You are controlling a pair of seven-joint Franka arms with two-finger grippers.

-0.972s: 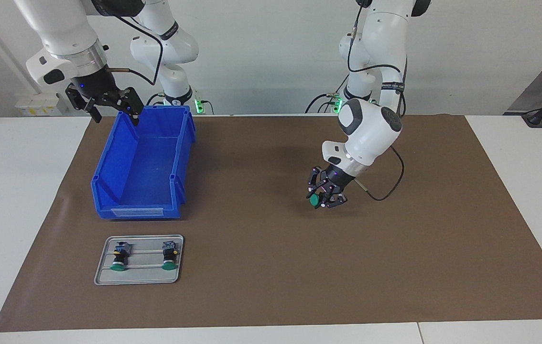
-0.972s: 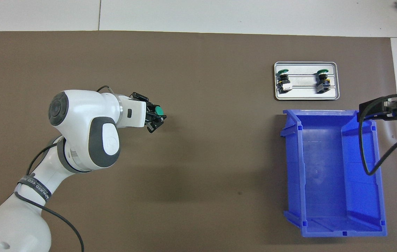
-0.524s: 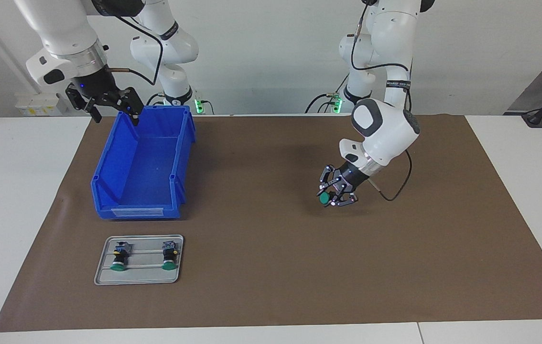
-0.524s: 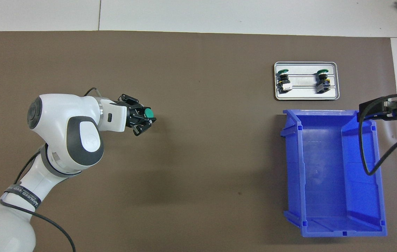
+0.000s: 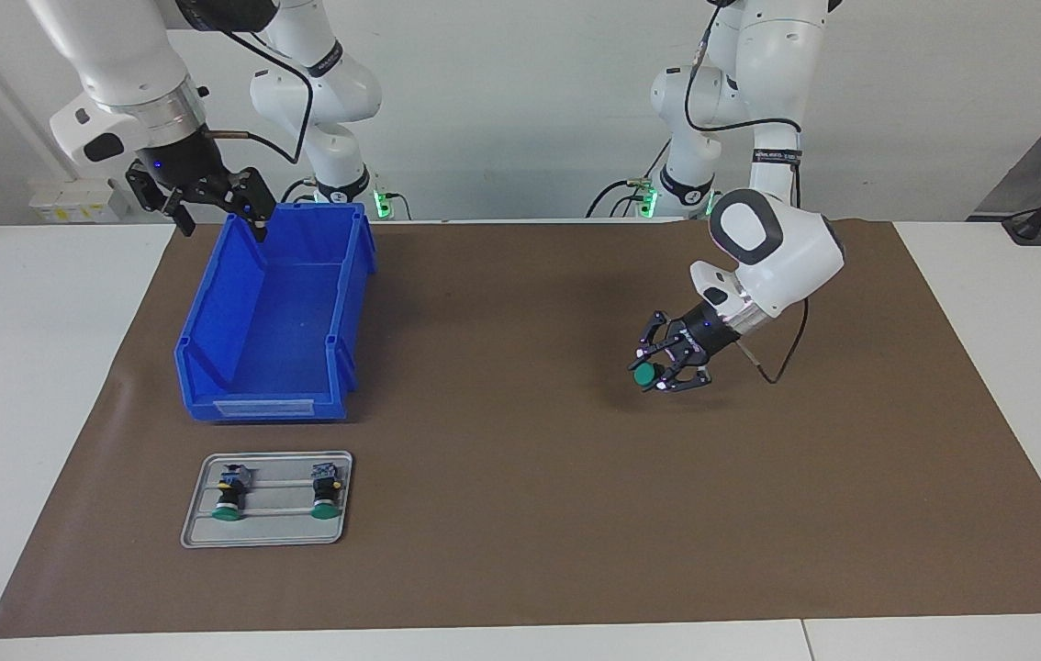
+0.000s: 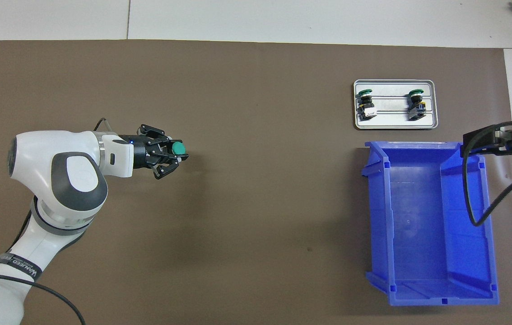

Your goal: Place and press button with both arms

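Note:
My left gripper is shut on a green-capped button and holds it tilted above the bare brown mat, toward the left arm's end of the table. Two more buttons lie on a small grey tray. My right gripper hangs open over the rim of the blue bin, at its end farthest from the robots, with nothing between its fingers.
The blue bin has nothing in it and sits toward the right arm's end of the table. The grey tray lies on the mat just farther from the robots than the bin. A brown mat covers the white table.
The left arm has swung toward its own end of the table, carrying the button with it and tilting it more level. The right arm has not moved.

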